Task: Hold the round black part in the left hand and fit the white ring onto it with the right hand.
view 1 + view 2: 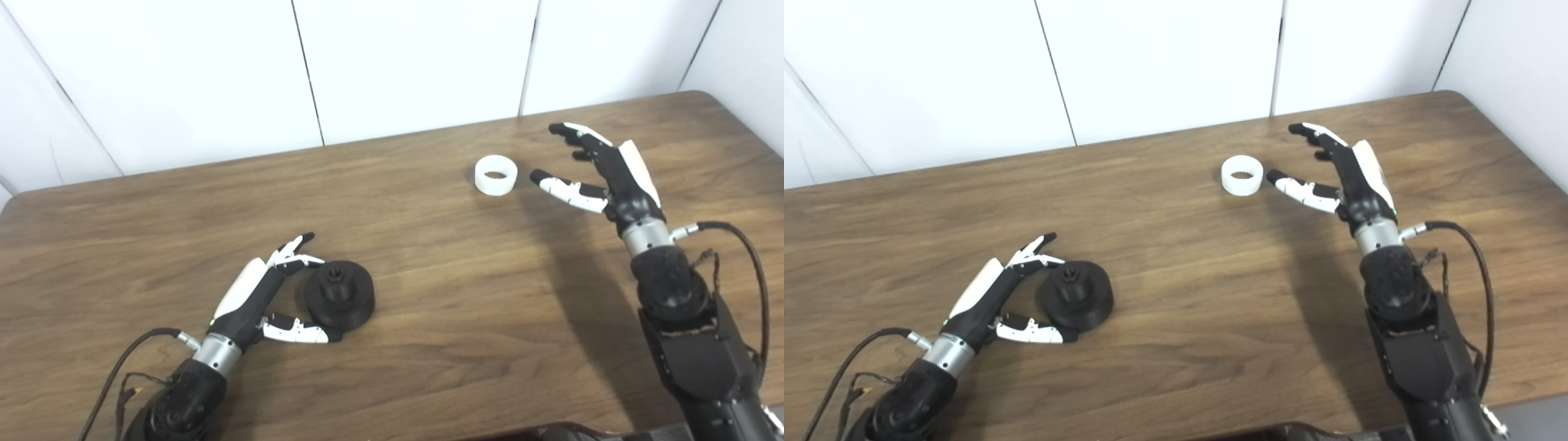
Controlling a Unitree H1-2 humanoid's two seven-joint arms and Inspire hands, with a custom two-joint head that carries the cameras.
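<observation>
White ring (496,175) lies just left of the right hand (603,171), fingers apart; left hand (263,294) spread beside black part (339,296).

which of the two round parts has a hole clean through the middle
The white ring, lying near the right hand. The round black part by the left hand has a raised hub at its centre instead.

- a brown wooden table (429,318) with clear grain fills most of the view; its rounded corner is at 2 o'clock.
- behind it, from 9 to 3 o'clock, stands a white panelled wall (416,61) with thin dark seams.
- the light is soft and even, with faint shadows on the wood.
</observation>
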